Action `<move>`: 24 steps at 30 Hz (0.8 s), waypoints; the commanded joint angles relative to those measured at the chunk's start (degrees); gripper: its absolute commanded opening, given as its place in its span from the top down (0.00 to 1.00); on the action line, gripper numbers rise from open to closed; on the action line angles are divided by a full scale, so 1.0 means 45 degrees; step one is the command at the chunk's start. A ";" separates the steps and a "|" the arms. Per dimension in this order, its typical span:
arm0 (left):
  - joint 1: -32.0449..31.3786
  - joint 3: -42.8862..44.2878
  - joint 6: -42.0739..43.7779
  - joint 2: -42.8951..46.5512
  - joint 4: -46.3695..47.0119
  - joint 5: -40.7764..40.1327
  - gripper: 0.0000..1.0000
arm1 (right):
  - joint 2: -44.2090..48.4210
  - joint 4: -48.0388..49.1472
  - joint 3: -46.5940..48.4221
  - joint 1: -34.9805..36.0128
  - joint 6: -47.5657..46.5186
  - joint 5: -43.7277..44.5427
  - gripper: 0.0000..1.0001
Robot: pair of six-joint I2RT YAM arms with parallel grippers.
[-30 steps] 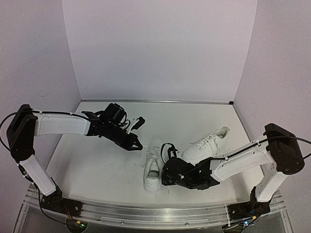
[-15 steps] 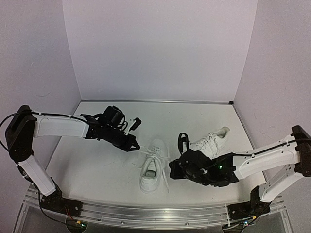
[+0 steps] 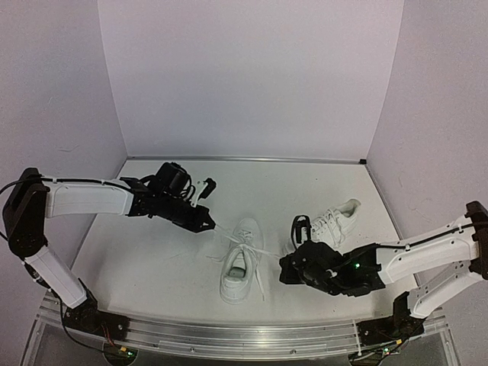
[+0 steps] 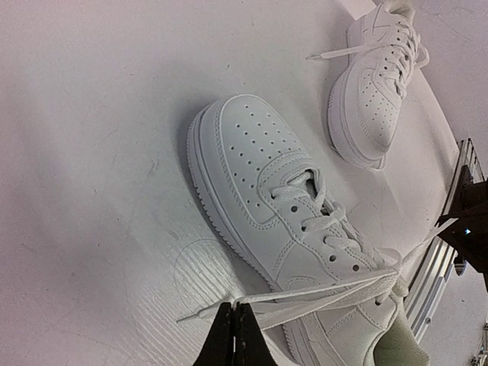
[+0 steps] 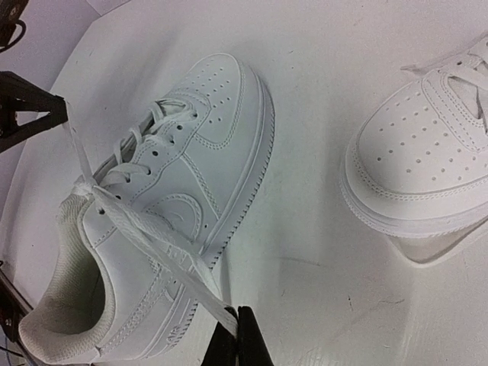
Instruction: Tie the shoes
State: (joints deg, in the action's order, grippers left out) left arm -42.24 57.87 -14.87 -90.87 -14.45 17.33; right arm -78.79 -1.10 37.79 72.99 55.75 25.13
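At the middle of the table [image 3: 152, 259], the near shoe [image 3: 239, 267] stands upright on its sole, with its toe pointing away from the arm bases and its heel toward them. Its two lace ends meet at the top of the tongue and run out taut to either side. The left gripper [image 3: 211, 224] is clamped tight on the left lace [image 3: 227, 237], off the shoe's left side. The right gripper [image 3: 285, 267] pinches the right lace [image 3: 267, 256] close beside the shoe's right flank. The far shoe [image 3: 333, 221] sits behind the right gripper, apart from the near shoe, with a loose lace end trailing out.
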 commanded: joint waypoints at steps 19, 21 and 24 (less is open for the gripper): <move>0.0046 -0.0724 -0.0296 -0.0284 0.1873 0.1418 0.97 | -0.2837 -0.0693 0.2730 -0.0068 -0.1742 0.0246 0.99; -0.0006 -0.0702 -0.0320 -0.0339 0.1887 0.1233 0.98 | -0.2780 -0.0822 0.2524 -0.0096 -0.1286 0.0706 0.98; -0.0108 -0.0581 -0.0266 -0.0501 0.1776 0.1026 0.98 | -0.2829 -0.0917 0.2397 -0.0166 -0.0933 0.1082 0.97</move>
State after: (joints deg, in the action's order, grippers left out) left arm -42.04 54.68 -15.39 -92.09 -8.43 23.66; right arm -90.83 -3.60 49.08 72.84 48.32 25.24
